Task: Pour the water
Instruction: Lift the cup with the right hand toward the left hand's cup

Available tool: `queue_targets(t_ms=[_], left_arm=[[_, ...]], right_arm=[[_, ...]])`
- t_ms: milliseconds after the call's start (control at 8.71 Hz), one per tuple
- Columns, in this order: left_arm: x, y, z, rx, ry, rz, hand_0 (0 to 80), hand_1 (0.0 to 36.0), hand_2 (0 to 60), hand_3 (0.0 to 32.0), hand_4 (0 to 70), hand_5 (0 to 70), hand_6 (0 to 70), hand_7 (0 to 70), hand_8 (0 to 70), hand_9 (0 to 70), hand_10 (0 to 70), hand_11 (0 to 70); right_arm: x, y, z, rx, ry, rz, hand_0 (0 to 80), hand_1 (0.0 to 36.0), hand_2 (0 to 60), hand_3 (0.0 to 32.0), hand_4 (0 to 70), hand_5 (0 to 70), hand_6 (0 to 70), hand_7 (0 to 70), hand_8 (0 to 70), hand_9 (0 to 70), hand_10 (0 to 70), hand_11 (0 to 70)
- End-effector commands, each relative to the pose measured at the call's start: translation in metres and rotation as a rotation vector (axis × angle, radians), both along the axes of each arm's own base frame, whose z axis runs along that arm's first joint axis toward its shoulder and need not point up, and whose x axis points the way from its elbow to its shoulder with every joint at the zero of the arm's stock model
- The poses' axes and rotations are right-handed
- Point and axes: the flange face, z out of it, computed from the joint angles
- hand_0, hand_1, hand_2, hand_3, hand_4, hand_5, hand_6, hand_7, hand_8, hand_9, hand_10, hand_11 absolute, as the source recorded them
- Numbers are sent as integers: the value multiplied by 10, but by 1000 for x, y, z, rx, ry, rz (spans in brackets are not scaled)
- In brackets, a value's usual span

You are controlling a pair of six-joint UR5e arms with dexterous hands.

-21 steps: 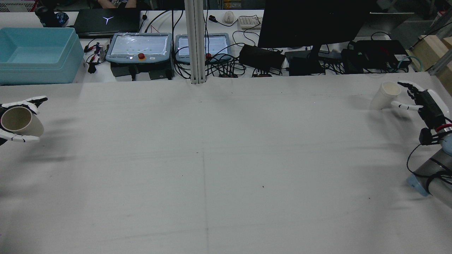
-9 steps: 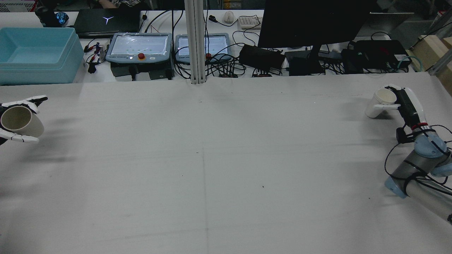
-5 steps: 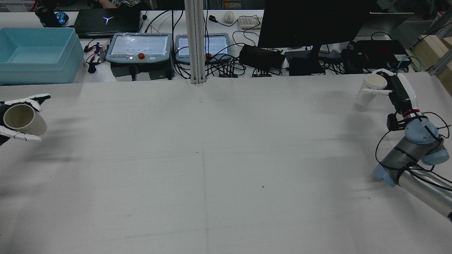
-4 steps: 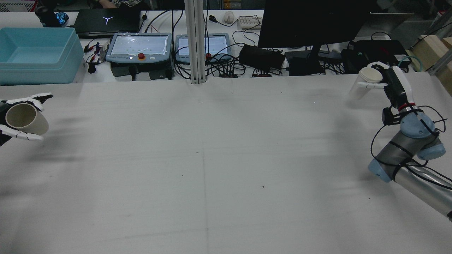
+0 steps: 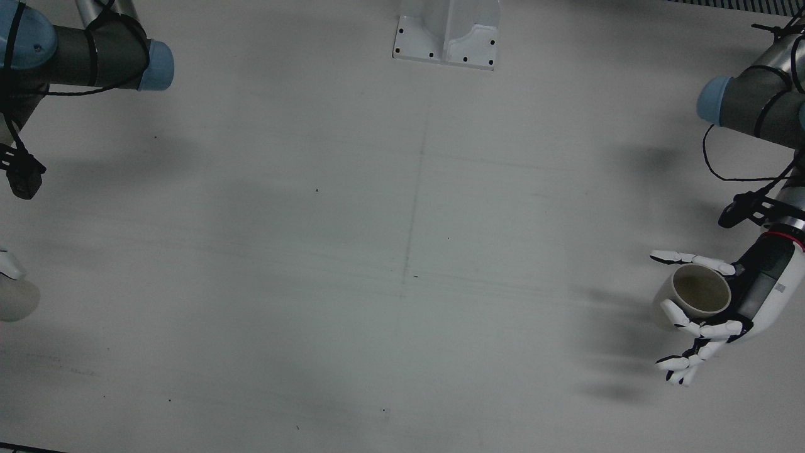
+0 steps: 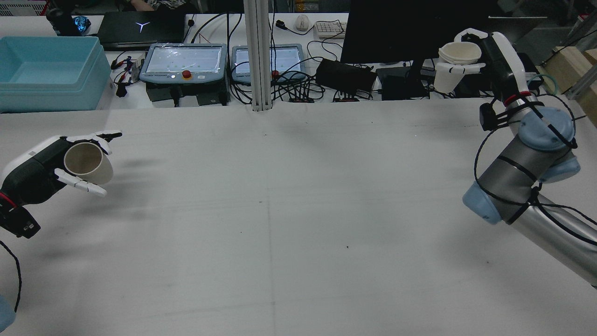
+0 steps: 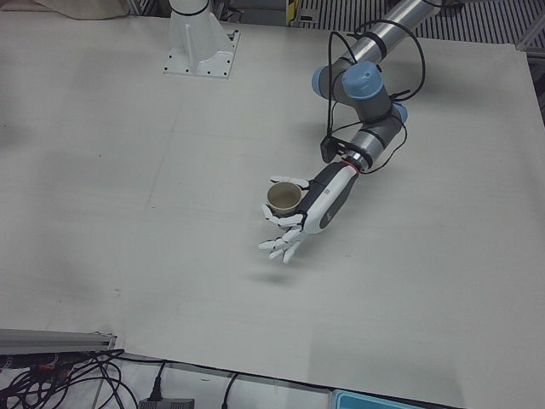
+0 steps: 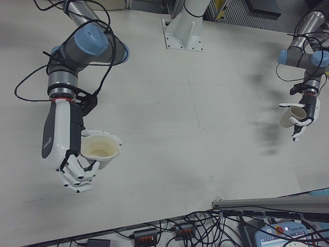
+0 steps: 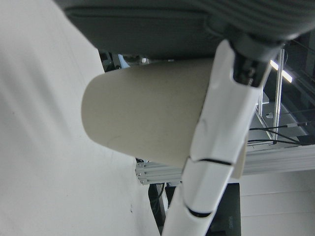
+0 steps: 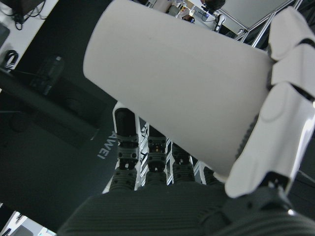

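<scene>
My left hand (image 6: pixel 39 170) is shut on a tan cup (image 6: pixel 87 162) and holds it above the table's left side in the rear view. The front view shows this cup's (image 5: pixel 699 296) mouth facing up, with the left hand (image 5: pixel 751 302) wrapped round it and some fingers spread. The left hand view is filled by the tan cup's wall (image 9: pixel 147 113). My right hand (image 6: pixel 495 58) is shut on a white cup (image 6: pixel 454 63), raised high over the table's far right. In the right-front view the white cup (image 8: pixel 100 149) is upright in the right hand (image 8: pixel 64 149). I cannot see any water.
Behind the table's far edge stand a blue bin (image 6: pixel 46 70), two teach pendants (image 6: pixel 184 63), a dark monitor (image 6: pixel 410 28) and tangled cables. A metal post (image 6: pixel 259 56) rises at the far middle. The right arm's elbow (image 6: pixel 527 177) hangs over the table's right side.
The right hand has lifted the white cup off the table and carried it up and inward. The left hand has moved inward toward the middle with the tan cup.
</scene>
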Motion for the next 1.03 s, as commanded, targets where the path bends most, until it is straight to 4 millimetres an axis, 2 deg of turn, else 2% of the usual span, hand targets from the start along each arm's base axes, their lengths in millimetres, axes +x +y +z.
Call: queue_targets(t_ms=[0,115,230,345,459,574,689,804,919], left_arm=[[98,0,-80,-29,-50,136,800,292,128,0,690,700,128,197,96,51,0,8],[124,-1,-90,-31,-70,199,800,304,161,0,691,700,133,202,99,52,0,8],[138,-9,-107,-40,-83,211,800,316,181,0,672,700,131,198,101,49,0,3],[157,-5,-122,-42,-87,236,800,324,186,0,667,700,129,196,100,46,0,1],[175,-9,-139,-45,-90,248,800,344,245,0,655,700,133,200,101,46,0,0],[190,-18,-155,-48,-94,251,800,349,245,0,647,700,129,194,100,44,0,0],[207,-19,-165,-50,-96,265,800,357,260,0,641,700,130,194,100,44,0,0],[216,-26,-173,-52,-99,265,800,359,292,0,626,700,130,195,100,43,0,0],[216,-27,-174,-52,-96,266,800,360,300,0,634,700,133,202,100,45,0,1]], right_arm=[[2,35,-141,96,62,-24,514,169,260,0,401,700,455,680,255,385,364,522],[-6,38,-184,111,126,-36,525,187,314,0,457,700,473,700,261,393,356,511],[-21,38,-222,121,162,-51,534,209,376,0,497,700,486,700,265,399,352,507],[-50,40,-258,137,212,-77,548,234,445,0,536,700,501,700,272,409,355,512],[-78,46,-288,171,271,-93,560,254,504,0,579,700,518,700,280,417,359,518],[-111,46,-308,183,320,-116,574,275,559,0,632,700,538,700,287,424,370,532],[-150,42,-325,177,348,-156,578,284,582,0,637,700,529,700,280,416,364,526],[-181,44,-342,183,383,-185,583,293,598,0,636,700,523,700,277,412,357,517],[-212,53,-343,182,430,-211,590,299,600,0,653,700,528,700,280,414,359,520]])
